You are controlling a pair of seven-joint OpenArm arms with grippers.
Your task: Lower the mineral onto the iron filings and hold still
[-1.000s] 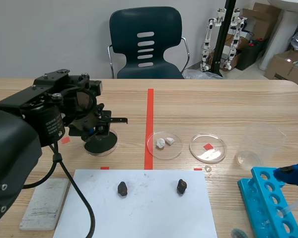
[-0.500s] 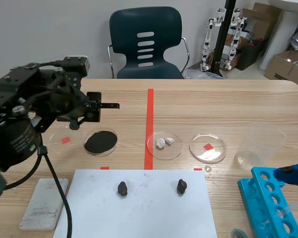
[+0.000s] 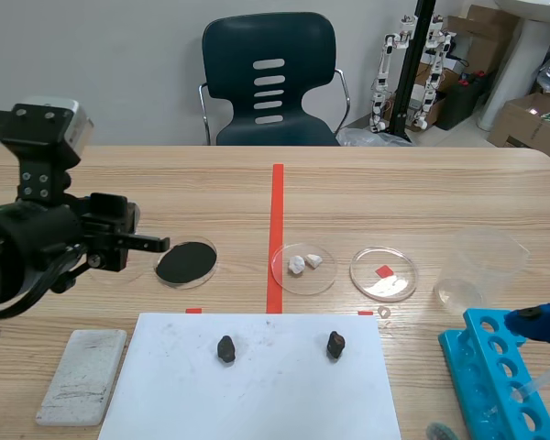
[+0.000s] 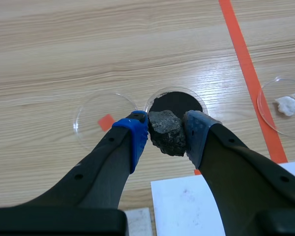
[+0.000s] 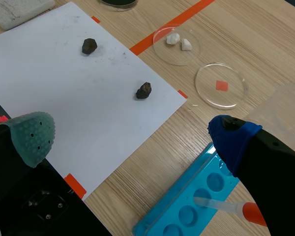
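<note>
**Scene view.** My left gripper point(image 3: 156, 244) sits at centre-left of the frame, fingers pointing toward the right. The iron filings point(image 3: 186, 262), a black disc in a clear dish, lie just right of my fingertips and a little lower in the frame, near but apart. I cannot make out the mineral from here. My right gripper point(image 3: 536, 324) is at the right edge, cut off, over the blue rack point(image 3: 472, 353). It is well apart from the filings, so the left arm is the nearer. Two spare dark stones point(image 3: 225, 348) lie on the white sheet point(image 3: 257, 394), lower middle.

**Left wrist view.** My jaws are clenched on the mineral point(image 4: 167, 132), with the blue pads point(image 4: 137, 132) pressing on either side. It is a blocky lump, slightly longer along my fingers than across them. The filings show ahead of the lump and beneath it, their near part hidden behind the stone. My judgement is a small move forward, then straight down. The height above the filings is hard to read. An empty dish point(image 4: 91, 110) with a red mark lies beside one finger.

**Right wrist view.** These jaws are released, with nothing between them and the sheet and rack below. The filings are only a dark sliver past the sheet, cut off.
</note>
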